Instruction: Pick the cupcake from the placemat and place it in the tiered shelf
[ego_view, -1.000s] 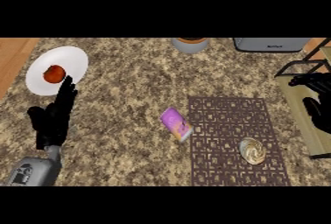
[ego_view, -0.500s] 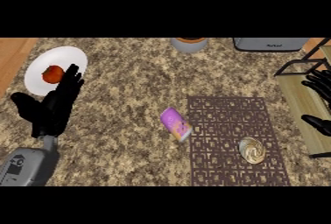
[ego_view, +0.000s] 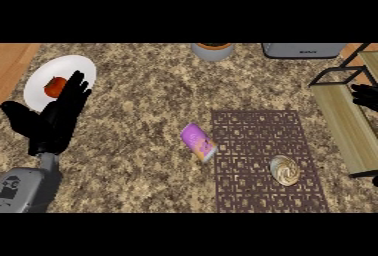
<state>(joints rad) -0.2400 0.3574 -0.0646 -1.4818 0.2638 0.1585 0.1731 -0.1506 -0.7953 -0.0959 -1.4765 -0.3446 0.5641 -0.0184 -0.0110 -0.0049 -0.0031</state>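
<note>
A speckled granite counter (ego_view: 148, 90) fills the view, with a strip of wood along its left edge. The cupcake (ego_view: 285, 170), seen from above as a pale swirl, sits on the dark patterned placemat (ego_view: 258, 135) near its lower right part, well apart from both hands. The tiered shelf (ego_view: 341, 120), black frame with a light wooden board, stands just right of the placemat. The left hand (ego_view: 55, 120) shows at the left, fingers straight and released, its tips over the rim of a white plate (ego_view: 44, 75) carrying a red item (ego_view: 55, 86). The right hand (ego_view: 365, 96) shows only as dark fingers at the right edge; whether it is clenched cannot be told. A purple can (ego_view: 198, 142) lies touching the placemat's left edge.
</note>
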